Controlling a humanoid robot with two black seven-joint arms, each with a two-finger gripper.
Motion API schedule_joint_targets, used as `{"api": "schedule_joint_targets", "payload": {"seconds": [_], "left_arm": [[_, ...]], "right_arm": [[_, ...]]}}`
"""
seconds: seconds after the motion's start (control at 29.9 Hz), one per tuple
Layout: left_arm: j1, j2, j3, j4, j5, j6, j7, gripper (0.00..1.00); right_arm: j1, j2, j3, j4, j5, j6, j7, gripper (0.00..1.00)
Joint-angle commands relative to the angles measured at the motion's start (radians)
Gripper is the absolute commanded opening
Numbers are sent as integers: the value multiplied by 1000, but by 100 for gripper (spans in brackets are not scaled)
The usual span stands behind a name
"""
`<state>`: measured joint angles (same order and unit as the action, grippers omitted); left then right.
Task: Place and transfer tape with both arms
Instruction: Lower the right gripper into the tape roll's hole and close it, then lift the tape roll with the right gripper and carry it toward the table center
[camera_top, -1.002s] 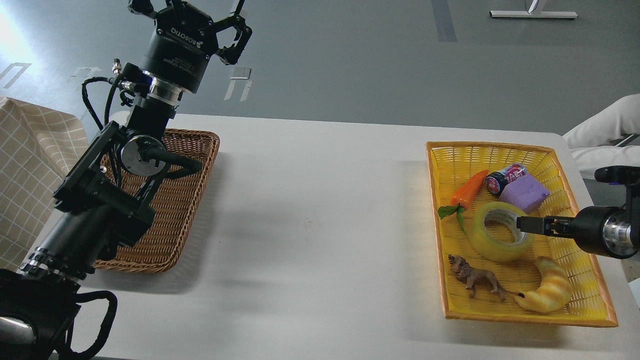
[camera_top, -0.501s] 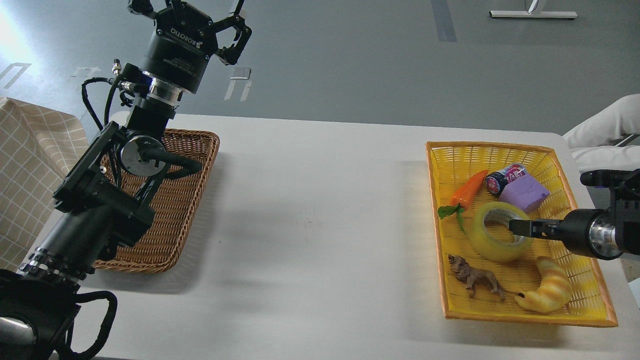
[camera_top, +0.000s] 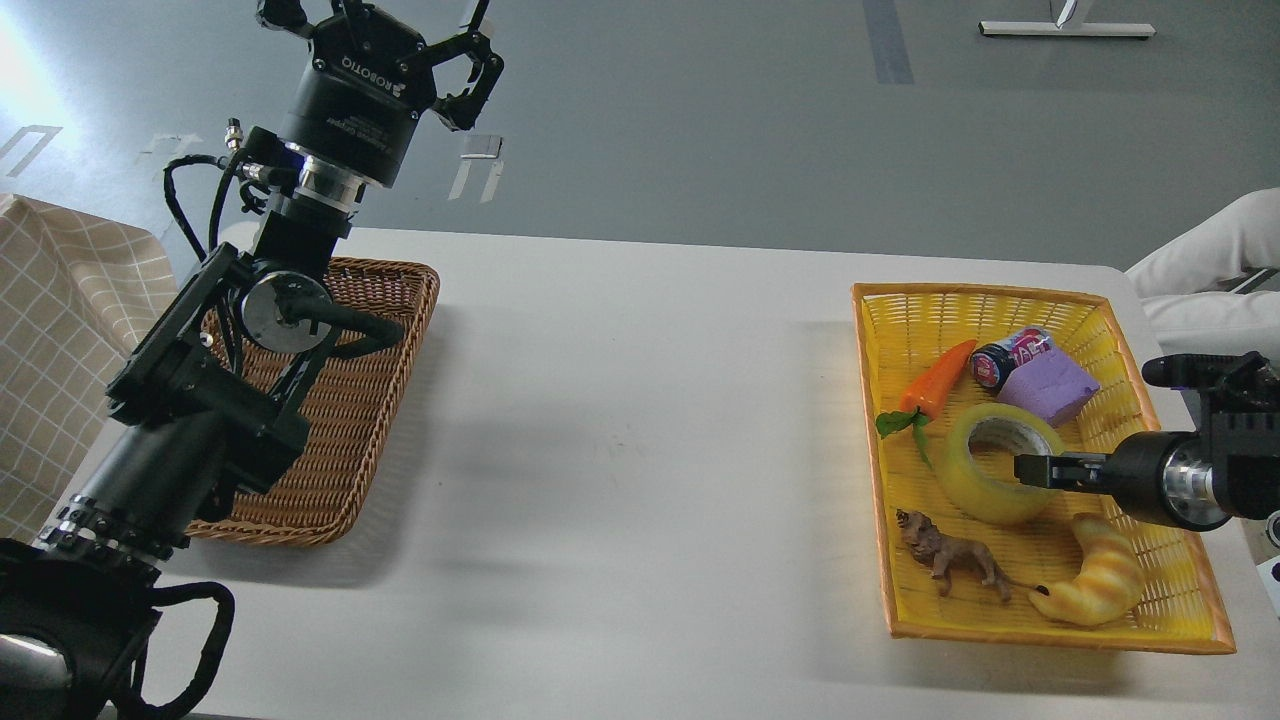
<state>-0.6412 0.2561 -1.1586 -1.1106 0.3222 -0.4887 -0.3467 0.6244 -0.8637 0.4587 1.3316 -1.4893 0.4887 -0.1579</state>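
My right tool (camera_top: 1032, 469) reaches over the tape (camera_top: 1001, 463), which lies flat in the yellow basket (camera_top: 1170, 560). The tool shows edge-on, so I cannot tell whether its fingers are apart or gripping. A shallow hold on the glossy roll could slip. Around the tape lie a carrot (camera_top: 935, 377), a small can (camera_top: 1008, 358), a purple block (camera_top: 1048, 391), a lion figure (camera_top: 950, 556) and a croissant toy (camera_top: 1095, 586); lifting could snag them. My left tool (camera_top: 452, 68) hangs spread apart, far from the tape, above the brown basket (camera_top: 400, 330) on the counter (camera_top: 640, 450).

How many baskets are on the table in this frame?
2. A brown wicker basket sits at the table's left, partly hidden behind the left arm; a yellow basket sits at the right, holding the tape and toys.
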Motion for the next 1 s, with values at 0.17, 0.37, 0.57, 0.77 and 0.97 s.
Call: {"api": "schedule_joint_targets", "payload": {"seconds": [0.17, 0.37, 0.57, 0.77, 0.97], "left_arm": [[0, 0, -1, 0, 0, 0, 0, 98], [0, 0, 0, 0, 0, 0, 0, 98], [0, -1, 0, 2, -2, 0, 0, 98], [0, 0, 0, 2, 0, 0, 0, 98], [2, -5, 0, 2, -2, 0, 0, 98]], "right_arm": [[3, 12, -6, -14, 1, 0, 0, 37], [3, 11, -6, -11, 9, 0, 0, 15], [8, -3, -5, 17, 12, 0, 0, 0], [12, -86, 3, 95, 18, 0, 3, 0], [54, -143, 24, 161, 20, 0, 11, 0]]}}
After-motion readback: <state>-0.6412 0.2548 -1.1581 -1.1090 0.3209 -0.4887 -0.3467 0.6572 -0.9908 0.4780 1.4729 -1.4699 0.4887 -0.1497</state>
